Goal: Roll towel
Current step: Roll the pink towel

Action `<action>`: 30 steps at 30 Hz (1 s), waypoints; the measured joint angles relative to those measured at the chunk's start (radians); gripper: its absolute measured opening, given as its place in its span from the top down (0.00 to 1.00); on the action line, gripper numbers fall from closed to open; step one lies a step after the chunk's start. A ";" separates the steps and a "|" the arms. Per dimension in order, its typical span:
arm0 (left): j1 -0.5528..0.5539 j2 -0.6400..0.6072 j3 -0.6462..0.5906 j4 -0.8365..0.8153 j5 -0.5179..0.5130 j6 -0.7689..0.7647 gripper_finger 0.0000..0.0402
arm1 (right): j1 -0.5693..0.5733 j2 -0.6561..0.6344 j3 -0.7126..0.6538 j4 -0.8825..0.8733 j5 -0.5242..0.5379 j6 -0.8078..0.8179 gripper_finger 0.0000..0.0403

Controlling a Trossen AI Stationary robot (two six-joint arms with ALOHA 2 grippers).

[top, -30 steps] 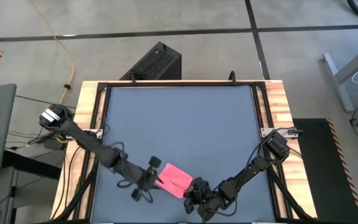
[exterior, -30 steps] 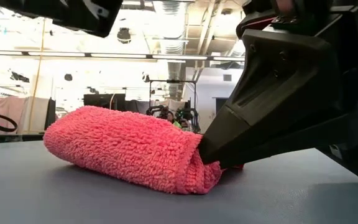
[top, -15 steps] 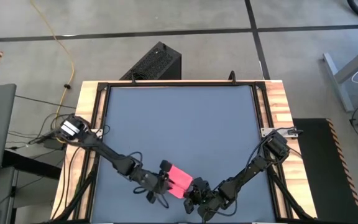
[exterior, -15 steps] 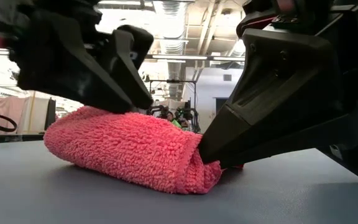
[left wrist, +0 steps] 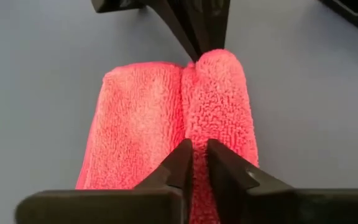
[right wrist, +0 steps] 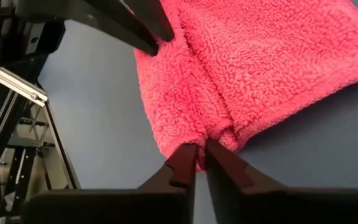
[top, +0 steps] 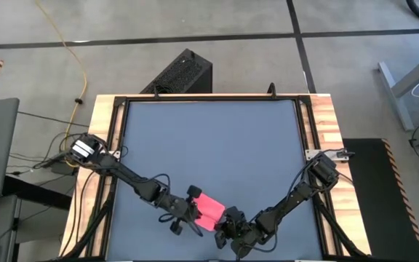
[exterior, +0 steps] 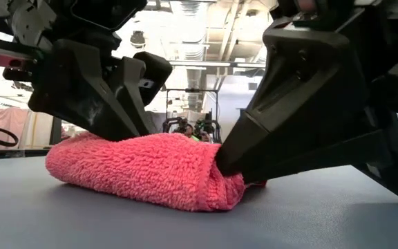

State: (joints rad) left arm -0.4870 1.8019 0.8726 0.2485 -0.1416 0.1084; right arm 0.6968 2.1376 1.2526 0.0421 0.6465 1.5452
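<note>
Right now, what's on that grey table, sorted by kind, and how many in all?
Pink towel: 1, partly rolled.
Robot grippers: 2, the left gripper and the right gripper, each pinching one end of it.
Total: 3.

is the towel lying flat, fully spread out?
No, the towel sits as a thick folded bundle on the table, with the left gripper and right gripper each pinching an end.
</note>
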 joint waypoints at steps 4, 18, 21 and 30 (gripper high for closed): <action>0.004 0.000 0.000 -0.008 0.000 -0.004 0.99 | 0.000 0.000 0.000 0.000 -0.001 -0.003 0.75; 0.030 0.011 0.000 -0.014 0.003 -0.028 1.00 | -0.021 -0.133 -0.004 -0.250 -0.115 -0.076 0.55; 0.033 0.036 -0.001 -0.007 -0.001 -0.032 1.00 | -0.027 -0.153 -0.004 -0.287 -0.158 -0.094 0.56; 0.047 0.053 -0.001 0.005 -0.020 -0.026 1.00 | -0.002 -0.184 -0.001 -0.121 -0.150 -0.573 0.56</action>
State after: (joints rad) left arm -0.4404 1.8553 0.8719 0.2537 -0.1619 0.0827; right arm 0.6943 1.9533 1.2514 -0.0792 0.4968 0.9727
